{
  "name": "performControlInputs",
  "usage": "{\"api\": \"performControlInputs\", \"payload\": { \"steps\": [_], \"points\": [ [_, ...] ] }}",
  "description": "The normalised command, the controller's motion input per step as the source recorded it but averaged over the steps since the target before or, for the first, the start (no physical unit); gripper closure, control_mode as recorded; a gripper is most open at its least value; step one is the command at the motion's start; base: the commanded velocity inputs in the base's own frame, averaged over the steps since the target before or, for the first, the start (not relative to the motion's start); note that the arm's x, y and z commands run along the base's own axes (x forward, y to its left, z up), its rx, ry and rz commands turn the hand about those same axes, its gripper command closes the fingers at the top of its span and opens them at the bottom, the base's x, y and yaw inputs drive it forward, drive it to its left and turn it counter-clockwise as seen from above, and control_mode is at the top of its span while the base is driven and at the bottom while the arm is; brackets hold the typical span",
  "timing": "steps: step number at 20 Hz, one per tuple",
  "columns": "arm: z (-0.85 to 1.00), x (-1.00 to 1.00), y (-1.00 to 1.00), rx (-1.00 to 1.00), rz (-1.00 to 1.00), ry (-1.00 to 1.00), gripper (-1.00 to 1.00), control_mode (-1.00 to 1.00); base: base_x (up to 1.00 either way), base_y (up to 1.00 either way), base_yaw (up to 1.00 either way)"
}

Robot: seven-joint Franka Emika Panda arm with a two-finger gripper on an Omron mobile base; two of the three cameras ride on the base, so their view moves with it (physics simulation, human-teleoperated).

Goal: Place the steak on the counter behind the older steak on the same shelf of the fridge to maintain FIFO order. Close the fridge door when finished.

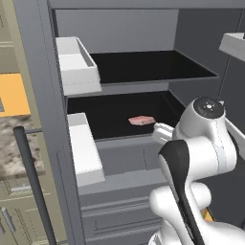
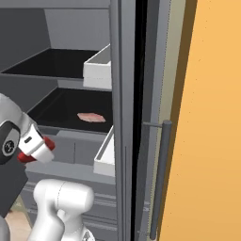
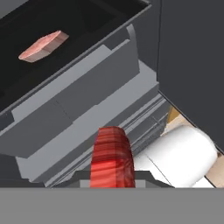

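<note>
Open fridge point(image 1: 143, 28) with the red steak point(image 3: 111, 158) held in front of it.

The fridge takes up most of both base views, its black shelf point(image 1: 110, 125) at mid-frame and grey drawers point(image 1: 124, 201) below. A fridge door point(image 1: 45, 134) with white bins point(image 1: 76, 64) stands at the left of the left base view. The older steak point(image 1: 141, 120) lies flat on the shelf, centre of the left base view, upper left of the hand view. The gripper point(image 3: 112, 177) is clenched on the steak at the bottom centre of the hand view, below the shelf edge.
</note>
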Motion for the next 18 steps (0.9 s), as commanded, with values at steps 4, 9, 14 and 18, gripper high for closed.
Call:
{"api": "performControlInputs", "payload": {
  "steps": [4, 9, 14, 18],
  "points": [
    [0.00, 0.69, 0.18, 0.00, -0.20, -0.09, 1.00, -1.00, 0.00, 0.00, 0.00],
    [0.00, 0.90, 0.31, 0.02, -0.08, -0.28, 1.00, -1.00, 0.00, 0.00, 0.00],
    [-0.02, 0.40, 0.05, 0.05, 0.01, -0.24, 1.00, -1.00, 0.00, 0.00, 0.00],
    [0.00, 0.47, 0.00, 0.09, 0.00, -0.13, 1.00, -1.00, 0.00, 0.00, 0.00]
  ]
}}
